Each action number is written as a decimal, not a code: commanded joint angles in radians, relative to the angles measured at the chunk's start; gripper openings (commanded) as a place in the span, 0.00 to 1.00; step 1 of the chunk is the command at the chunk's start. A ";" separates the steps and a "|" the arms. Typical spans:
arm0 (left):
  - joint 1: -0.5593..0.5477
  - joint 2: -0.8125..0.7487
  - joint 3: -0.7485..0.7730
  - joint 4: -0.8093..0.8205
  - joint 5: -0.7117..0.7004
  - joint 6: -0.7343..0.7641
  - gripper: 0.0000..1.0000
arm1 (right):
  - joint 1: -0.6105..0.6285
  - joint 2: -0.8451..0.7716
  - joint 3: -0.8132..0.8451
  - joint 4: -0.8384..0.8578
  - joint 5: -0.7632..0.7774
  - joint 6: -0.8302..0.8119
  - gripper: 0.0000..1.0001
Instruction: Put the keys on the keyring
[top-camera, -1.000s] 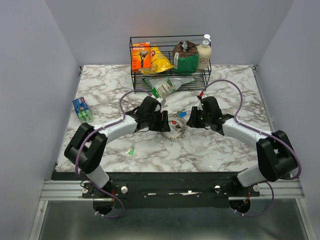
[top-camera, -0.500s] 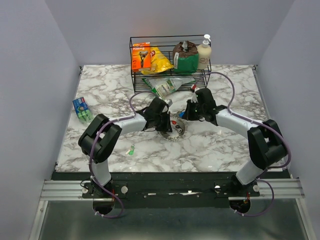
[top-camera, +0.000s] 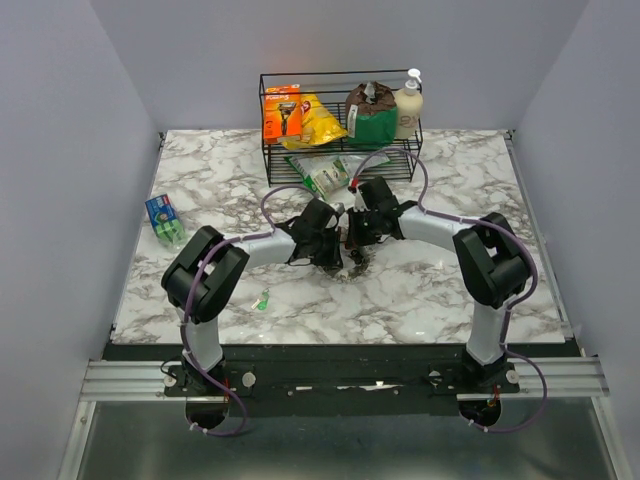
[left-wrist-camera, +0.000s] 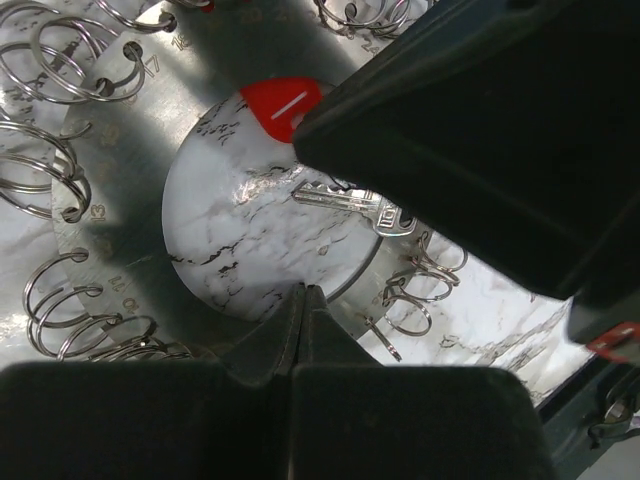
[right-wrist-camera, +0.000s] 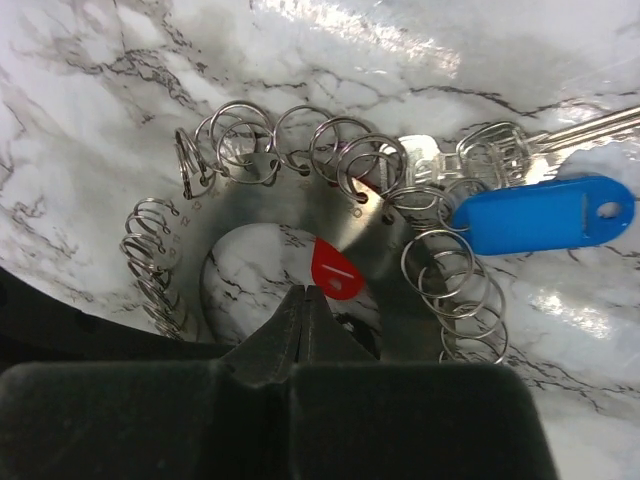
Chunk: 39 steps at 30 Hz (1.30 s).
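Observation:
The keyring (right-wrist-camera: 385, 238) is a flat silver disc fringed with many small split rings, with a red teardrop marker (right-wrist-camera: 336, 273) at its inner edge. It lies on the marble, mostly hidden under both grippers in the top view (top-camera: 353, 266). My left gripper (left-wrist-camera: 303, 290) is shut, its tips over the disc's inner rim (left-wrist-camera: 120, 150). My right gripper (right-wrist-camera: 307, 292) is shut too, tips over the hole beside the red marker. A silver key (left-wrist-camera: 350, 205) lies across the hole. A blue-headed key (right-wrist-camera: 540, 215) hangs at the ring's right. A green-headed key (top-camera: 263, 299) lies apart, front left.
A black wire basket (top-camera: 340, 74) at the back holds an orange razor pack (top-camera: 282, 112), a yellow bag, a green pouch and a lotion bottle (top-camera: 408, 105). A green-white packet (top-camera: 335, 170) lies in front of it. A teal box (top-camera: 163, 218) sits at the left.
Both arms have swung inward until their grippers meet over the keyring. Both sets of jaws have closed from partly open to shut.

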 joint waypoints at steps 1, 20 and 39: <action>-0.003 0.009 -0.029 -0.090 -0.120 0.039 0.00 | 0.021 0.050 0.073 -0.140 0.077 -0.031 0.00; 0.043 0.061 0.075 -0.369 -0.315 0.070 0.00 | 0.048 0.006 -0.041 -0.347 0.214 -0.037 0.01; -0.008 0.227 0.338 -0.427 -0.272 0.140 0.00 | 0.222 -0.145 -0.136 -0.157 0.034 0.102 0.00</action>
